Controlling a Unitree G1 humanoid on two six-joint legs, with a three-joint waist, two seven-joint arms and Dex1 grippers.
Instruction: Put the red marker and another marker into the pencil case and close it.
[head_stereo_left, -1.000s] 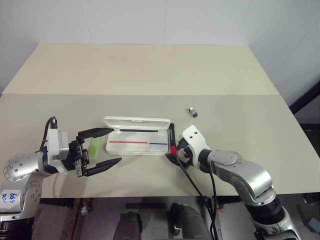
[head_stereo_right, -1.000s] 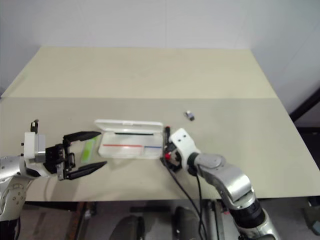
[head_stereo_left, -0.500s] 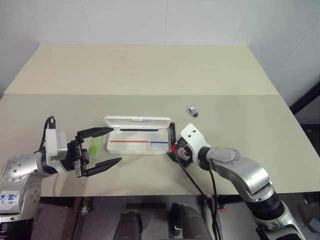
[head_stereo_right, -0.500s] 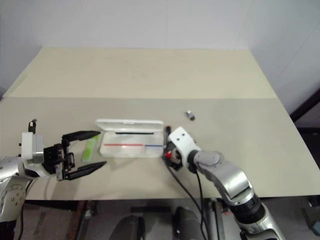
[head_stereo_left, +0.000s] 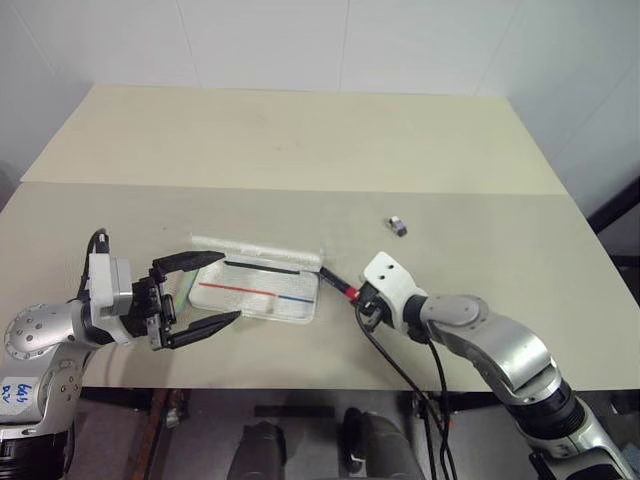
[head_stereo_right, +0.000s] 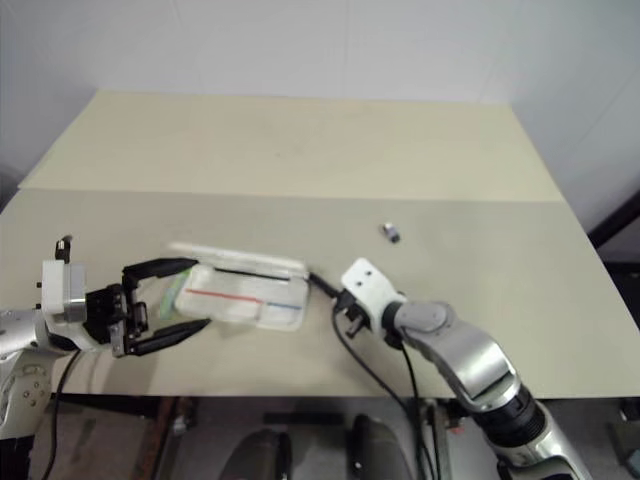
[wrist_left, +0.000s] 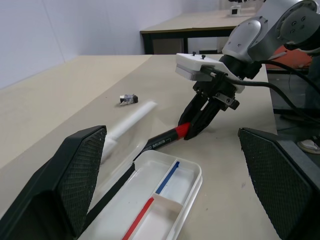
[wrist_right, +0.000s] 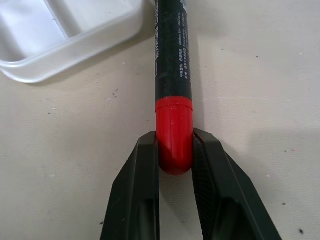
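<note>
My right gripper (wrist_right: 174, 152) is shut on the red end of the red marker (head_stereo_left: 337, 282), which lies slanted on the table. The marker's black barrel reaches toward the right end of the pencil case (head_stereo_left: 300, 317). The white case lies open, its lid (head_stereo_left: 255, 247) folded back and red and blue stripes showing inside. The lime-green marker (head_stereo_right: 172, 292) lies by the case's left end, partly behind the upper finger of my left gripper. My left gripper (head_stereo_left: 230, 288) is open and empty just off that end of the case. In the left wrist view the right gripper (wrist_left: 192, 125) pinches the marker beyond the case.
A tiny dark-grey object (head_stereo_left: 397, 226) lies on the table beyond my right gripper. The beige table (head_stereo_left: 300, 150) stretches far behind the case. A black cable hangs from my right wrist over the table's near edge.
My right gripper has shut on the marker's red end. The marker has swung from lying along the case's right end to slanting. The case has slid left and skewed. The camera has shifted.
</note>
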